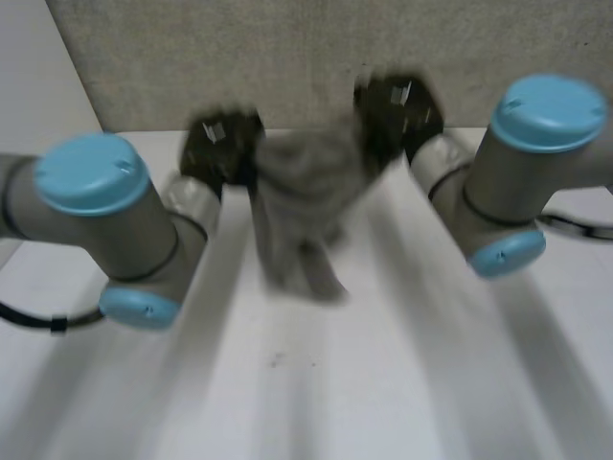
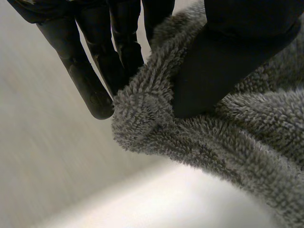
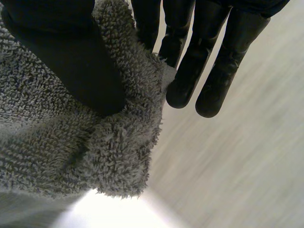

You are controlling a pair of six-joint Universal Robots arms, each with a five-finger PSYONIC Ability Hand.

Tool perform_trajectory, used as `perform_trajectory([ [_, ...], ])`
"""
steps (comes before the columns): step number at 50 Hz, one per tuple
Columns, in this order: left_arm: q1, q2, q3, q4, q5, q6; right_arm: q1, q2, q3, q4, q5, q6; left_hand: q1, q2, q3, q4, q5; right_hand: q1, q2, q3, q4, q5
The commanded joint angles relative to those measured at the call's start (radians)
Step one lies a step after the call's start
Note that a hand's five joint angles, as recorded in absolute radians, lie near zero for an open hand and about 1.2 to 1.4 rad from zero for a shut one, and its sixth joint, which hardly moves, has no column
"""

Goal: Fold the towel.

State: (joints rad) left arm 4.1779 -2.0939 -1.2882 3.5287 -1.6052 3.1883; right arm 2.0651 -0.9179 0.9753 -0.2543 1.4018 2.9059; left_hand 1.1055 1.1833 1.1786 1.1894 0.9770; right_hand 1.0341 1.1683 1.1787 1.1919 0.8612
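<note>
A grey terry towel (image 1: 302, 206) hangs bunched in the air between my two hands, above the white table (image 1: 316, 383). My left hand (image 1: 220, 144) holds its one upper corner: in the left wrist view the thumb (image 2: 223, 61) presses the towel corner (image 2: 142, 118) against the fingers (image 2: 95, 90). My right hand (image 1: 395, 113) holds the other upper corner, and there the thumb (image 3: 76, 66) pinches the towel (image 3: 95, 152) against the fingers (image 3: 190, 80). The towel's lower part droops toward the table.
A grey fabric wall (image 1: 287, 57) stands behind the table's far edge. Both arms (image 1: 115, 220) (image 1: 517, 182) reach in from the sides over the white tabletop.
</note>
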Motion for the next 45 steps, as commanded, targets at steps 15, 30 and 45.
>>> perform_trajectory([
  [15,-0.041,0.087,-0.341,0.108,-0.091,0.171,-0.002,0.007,0.106,0.190,-0.055,-0.123,0.291,0.213,0.218,0.207,0.245,0.362,0.228,0.218,0.204,0.361],
  [30,-0.226,0.093,-0.416,-0.298,-0.101,0.170,-0.028,0.004,0.267,0.386,-0.061,-0.277,-0.212,-0.290,-0.285,-0.296,-0.258,0.362,0.228,0.218,0.204,0.361],
  [45,-0.190,0.224,-0.388,-0.321,-0.101,0.171,-0.103,-0.052,0.336,0.360,-0.041,-0.289,-0.730,-0.808,-0.804,-0.814,-0.777,0.034,-0.100,-0.110,-0.123,0.033],
])
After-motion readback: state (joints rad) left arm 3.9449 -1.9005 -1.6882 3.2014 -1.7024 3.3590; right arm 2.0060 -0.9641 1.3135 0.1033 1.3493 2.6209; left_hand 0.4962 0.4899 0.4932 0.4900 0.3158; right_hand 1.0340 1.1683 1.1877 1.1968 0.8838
